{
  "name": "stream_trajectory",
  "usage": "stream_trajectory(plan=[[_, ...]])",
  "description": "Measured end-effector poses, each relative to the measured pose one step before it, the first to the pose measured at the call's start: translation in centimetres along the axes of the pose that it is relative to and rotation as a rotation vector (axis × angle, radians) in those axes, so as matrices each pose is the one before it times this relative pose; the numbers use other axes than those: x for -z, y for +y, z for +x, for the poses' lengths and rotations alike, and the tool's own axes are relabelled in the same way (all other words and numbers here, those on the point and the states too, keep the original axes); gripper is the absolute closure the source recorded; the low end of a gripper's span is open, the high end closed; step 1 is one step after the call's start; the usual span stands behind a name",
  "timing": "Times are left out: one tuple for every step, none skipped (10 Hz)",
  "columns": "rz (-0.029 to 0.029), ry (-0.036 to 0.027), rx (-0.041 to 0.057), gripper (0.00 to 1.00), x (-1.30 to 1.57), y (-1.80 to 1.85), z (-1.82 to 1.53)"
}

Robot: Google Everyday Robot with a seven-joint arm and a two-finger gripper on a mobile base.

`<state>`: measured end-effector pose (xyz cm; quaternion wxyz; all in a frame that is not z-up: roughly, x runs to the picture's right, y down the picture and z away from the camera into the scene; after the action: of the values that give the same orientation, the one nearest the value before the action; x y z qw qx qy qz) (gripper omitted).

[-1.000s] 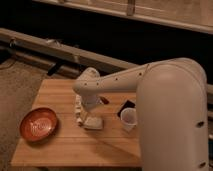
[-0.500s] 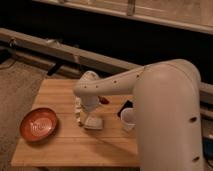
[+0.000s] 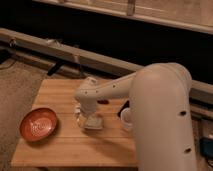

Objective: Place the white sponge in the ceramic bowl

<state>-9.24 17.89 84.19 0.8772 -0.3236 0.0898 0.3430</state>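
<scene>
No writing can be read — not on the gripper [image 3: 85,118] down at the white sponge [image 3: 96,123], nor elsewhere.

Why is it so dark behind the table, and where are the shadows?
Camera view: warm light falls on the wooden table; behind it is mostly dark; the arm throws a shadow by the gripper, low over the white sponge; the ceramic bowl is evenly lit.

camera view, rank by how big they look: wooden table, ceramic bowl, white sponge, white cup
1. wooden table
2. ceramic bowl
3. white sponge and white cup: look alike, and the arm hides part of the cup, so no ranking.
The gripper is down at the sponge, mid-table.
</scene>
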Motion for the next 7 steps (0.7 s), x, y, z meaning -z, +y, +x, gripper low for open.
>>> stream_trajectory(plan=[[-0.00624,0.00164,0.00997,0.2,-0.338,0.041,0.092],[-0.00621,0.00276,0.00944,0.2,-0.335,0.138,-0.06],[-0.00907,0.00433,0.00998,0.2,-0.43,0.235,-0.143],[-0.00633,0.01195,0.0064,0.2,-0.453,0.138,0.062],[-0.00673,0.01492,0.00957,0.2,-0.537,0.259,-0.064],[-0.00156,0.01581,0.01091,0.2,-0.386,0.309,-0.106],[-0.00096,0.01826,0.01274,0.22,-0.411,0.404,-0.135]])
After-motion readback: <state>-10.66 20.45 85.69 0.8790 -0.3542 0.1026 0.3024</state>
